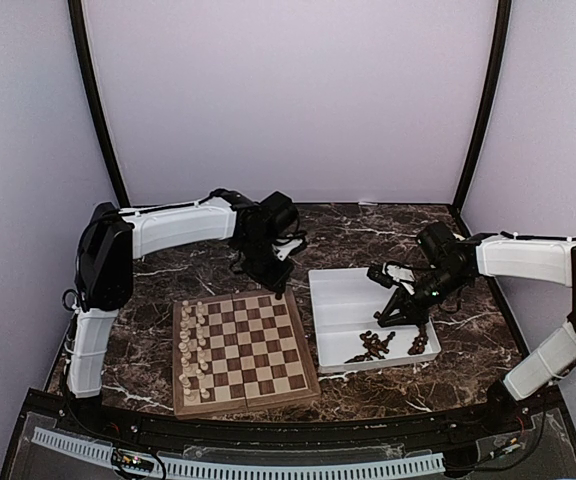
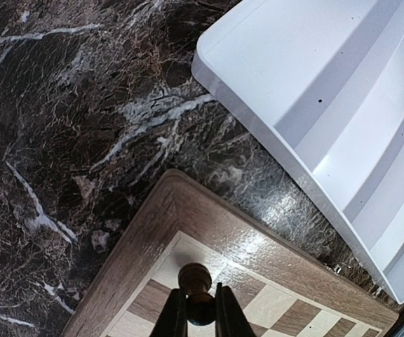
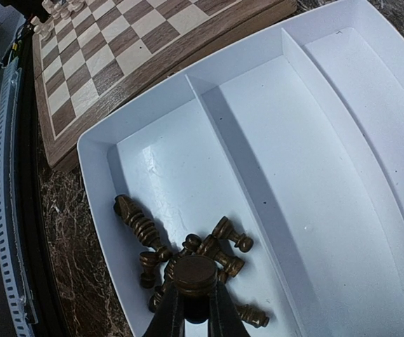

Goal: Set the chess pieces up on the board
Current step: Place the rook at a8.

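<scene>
Marble, dark brown with white veins, forms the single counter that carries everything. Two white-and-black arms reach over it, the left arm from the left side and the right arm from the right.

One board, checkered brown and cream inside a brown raised frame, lies near the front, left of centre. One white tray lies just beside it on the right, with a strip of counter showing between them. The tray is split into three long compartments.

There are two pincers. The left pincer hangs over the board's far right corner, clenched on one round-headed dark piece. I cannot tell whether that piece touches the square beneath it. The right pincer is up above the tray, clenched on one flat-topped dark piece, clear of the heap in the compartment nearest the arm bases.

Cream chessmen stand in two files along the board's left side. Each file looks like eight, though they are too small for a sure count. Loose dark chessmen lie tumbled on their sides in that same near compartment. About a dozen can be made out, but they overlap too much for an exact number.
</scene>
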### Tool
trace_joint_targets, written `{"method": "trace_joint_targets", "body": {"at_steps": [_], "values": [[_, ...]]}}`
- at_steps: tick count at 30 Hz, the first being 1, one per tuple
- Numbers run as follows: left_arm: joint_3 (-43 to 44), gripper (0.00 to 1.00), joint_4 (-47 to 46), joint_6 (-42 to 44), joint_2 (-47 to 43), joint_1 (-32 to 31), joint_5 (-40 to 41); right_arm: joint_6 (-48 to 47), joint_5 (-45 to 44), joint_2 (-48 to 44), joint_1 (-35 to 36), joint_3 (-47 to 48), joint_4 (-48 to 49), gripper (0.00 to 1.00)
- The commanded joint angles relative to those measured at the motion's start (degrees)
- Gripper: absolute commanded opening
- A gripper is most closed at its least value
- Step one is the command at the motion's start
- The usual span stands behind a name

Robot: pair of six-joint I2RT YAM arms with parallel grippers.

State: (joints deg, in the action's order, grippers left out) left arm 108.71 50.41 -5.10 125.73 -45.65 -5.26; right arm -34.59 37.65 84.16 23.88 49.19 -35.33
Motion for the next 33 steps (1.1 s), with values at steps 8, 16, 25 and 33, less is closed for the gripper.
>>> {"method": "trace_joint_targets", "body": {"at_steps": [8, 16, 25, 33], "values": [[-0.86, 0.08, -0.78, -0.08, 0.64, -0.2, 0.17, 0.23, 0.14, 1.03, -0.28, 0.97, 1.28, 0.07], [-0.99, 0.11, -0.05, -0.15, 0.83, -0.23, 1.39, 0.14, 0.32, 1.05, -0.37, 1.0, 1.19, 0.07], [-0.52, 0.27, 1.07, -0.3, 0.74, -0.23, 1.89, 0.14, 0.41, 1.18, -0.31, 0.94, 1.17, 0.07], [2.66, 0.49, 3.02, -0.51, 0.11, -0.23, 0.04, -0.09, 0.11, 0.96, -0.32, 1.34, 0.37, 0.07]]}}
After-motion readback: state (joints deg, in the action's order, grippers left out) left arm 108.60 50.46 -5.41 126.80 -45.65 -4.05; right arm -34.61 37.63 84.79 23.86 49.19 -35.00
